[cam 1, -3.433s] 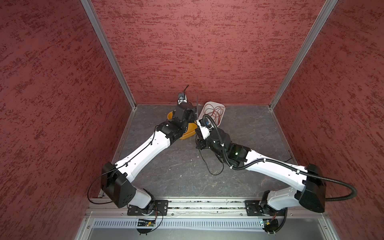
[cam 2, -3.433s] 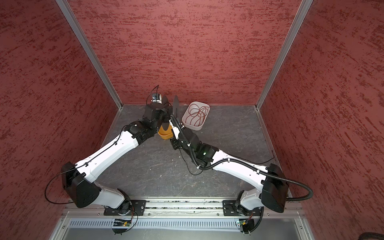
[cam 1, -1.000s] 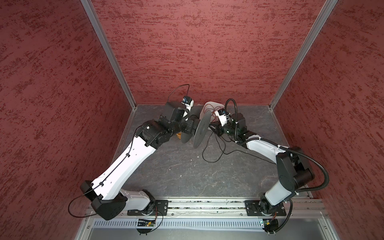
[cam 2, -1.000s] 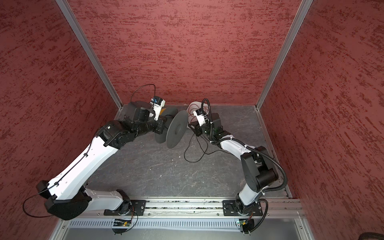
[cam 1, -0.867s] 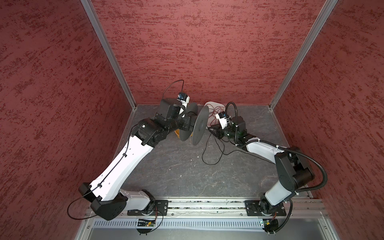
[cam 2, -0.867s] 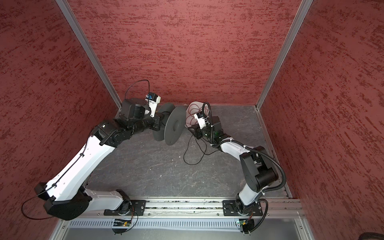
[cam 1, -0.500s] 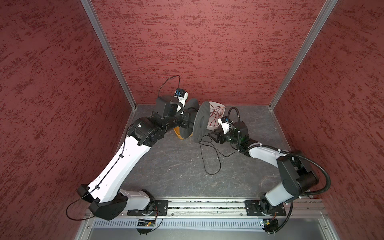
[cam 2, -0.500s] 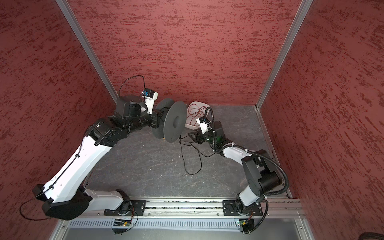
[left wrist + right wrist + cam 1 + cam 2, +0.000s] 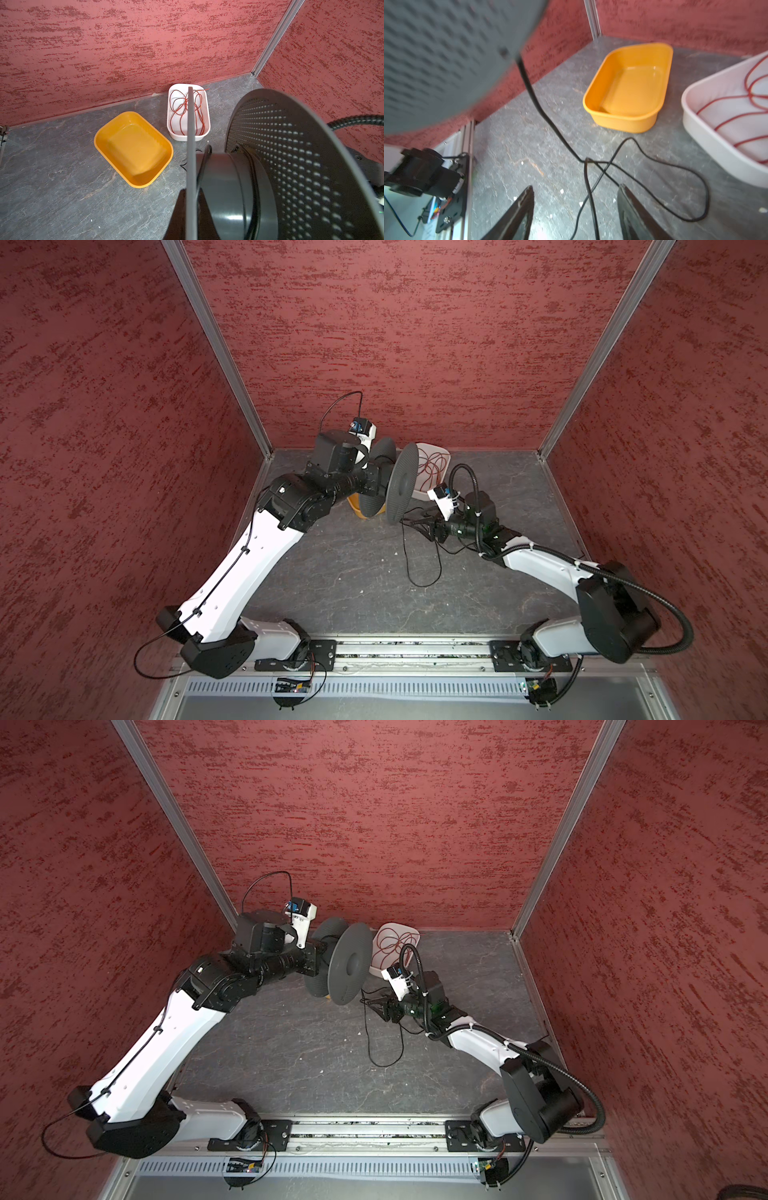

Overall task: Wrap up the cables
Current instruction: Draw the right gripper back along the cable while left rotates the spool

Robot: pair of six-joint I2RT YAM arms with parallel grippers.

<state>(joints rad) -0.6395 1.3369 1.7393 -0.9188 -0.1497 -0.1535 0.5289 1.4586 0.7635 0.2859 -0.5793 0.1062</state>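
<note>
Cable (image 9: 529,88) from the spool (image 9: 436,52) passes between the right tool's (image 9: 575,186) parted jaws.

Both top views look down from high over the front edge of the table (image 9: 353,572), facing the back wall (image 9: 415,344) — far enough to hold the left arm (image 9: 249,564), the right arm (image 9: 540,564) and nearly the same scene. The left wrist camera sits close behind the spool (image 9: 291,166), looking past it at the yellow tray (image 9: 133,149) and white tray (image 9: 176,135). The right wrist camera hangs low near the table, facing the back left corner — it shares both trays and the spool
</note>
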